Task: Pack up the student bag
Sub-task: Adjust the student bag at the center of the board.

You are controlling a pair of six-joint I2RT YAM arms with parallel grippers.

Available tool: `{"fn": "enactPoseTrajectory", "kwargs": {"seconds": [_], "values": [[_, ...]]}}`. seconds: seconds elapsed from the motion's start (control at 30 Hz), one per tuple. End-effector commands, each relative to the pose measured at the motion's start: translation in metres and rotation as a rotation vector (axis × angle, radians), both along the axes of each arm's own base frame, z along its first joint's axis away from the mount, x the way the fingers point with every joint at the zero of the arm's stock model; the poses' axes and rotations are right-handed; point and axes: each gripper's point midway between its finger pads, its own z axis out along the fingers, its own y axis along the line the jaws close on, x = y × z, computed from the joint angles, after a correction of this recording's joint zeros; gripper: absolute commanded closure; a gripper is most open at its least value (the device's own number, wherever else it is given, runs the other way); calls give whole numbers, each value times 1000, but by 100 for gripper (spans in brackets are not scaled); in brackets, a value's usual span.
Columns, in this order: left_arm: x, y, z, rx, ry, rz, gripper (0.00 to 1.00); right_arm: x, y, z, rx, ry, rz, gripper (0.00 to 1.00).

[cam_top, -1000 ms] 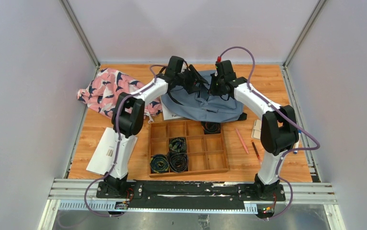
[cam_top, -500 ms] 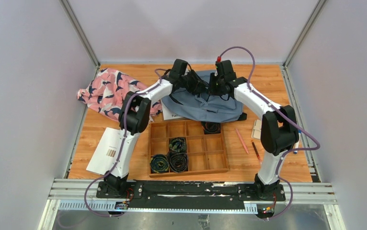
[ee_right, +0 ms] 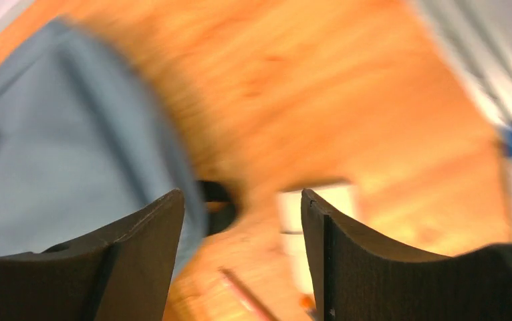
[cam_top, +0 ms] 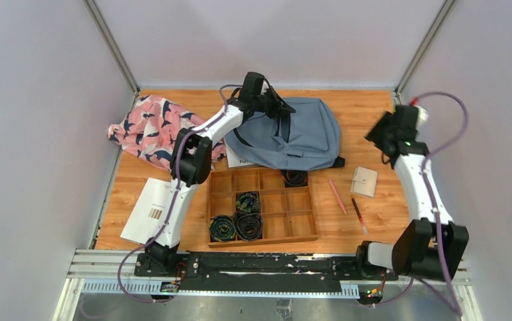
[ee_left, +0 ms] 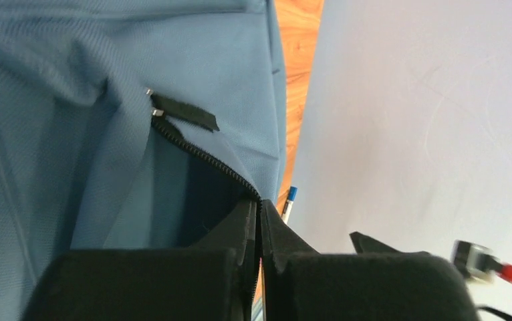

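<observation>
Top external view: the bag [cam_top: 300, 137] lies flat at the far middle of the table [cam_top: 373, 107], just behind the tray [cam_top: 263, 241] and right of the pink cloth [cam_top: 150, 127]. The left gripper [cam_top: 281, 107] sits at the bag's far left edge. Left wrist view: its jaws are pressed together on the bag's zipper edge, where the line of zipper teeth runs into the tips. The zipper is partly parted, with dark interior showing. The right gripper [ee_right: 243, 200] is held above the table at the right, well apart from the bag. Right wrist view, blurred: its jaws stand wide with nothing between them. A beige booklet [cam_top: 364, 181] lies below that arm.
</observation>
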Motion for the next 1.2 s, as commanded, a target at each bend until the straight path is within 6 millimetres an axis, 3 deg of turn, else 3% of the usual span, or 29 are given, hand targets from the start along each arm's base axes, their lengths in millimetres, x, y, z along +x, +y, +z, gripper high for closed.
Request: {"fn": "enactPoseTrajectory", "kwargs": {"seconds": [0.0, 0.1, 0.17, 0.3, 0.67, 0.93, 1.17], "values": [[6, -8, 34, -26, -122, -85, 89, -67, -72, -49, 119, 125, -326, 31], [6, -8, 35, -37, -130, -108, 65, -88, -80, -67, 144, 165, -370, 30], [2, -8, 37, -39, -140, -124, 59, -94, -76, -79, 147, 214, -351, 28], [-10, -7, 45, -36, -191, -175, 58, -96, -63, -99, 180, 323, -257, 18], [-32, -2, 48, -21, -213, -261, 55, -78, -34, -121, 308, 358, -85, 18], [-40, 6, 44, 26, -220, -295, 51, -82, -49, -129, 240, 404, -104, 17], [-33, 8, 44, 24, -219, -295, 50, -90, -54, -148, 235, 493, -123, 16]]}}
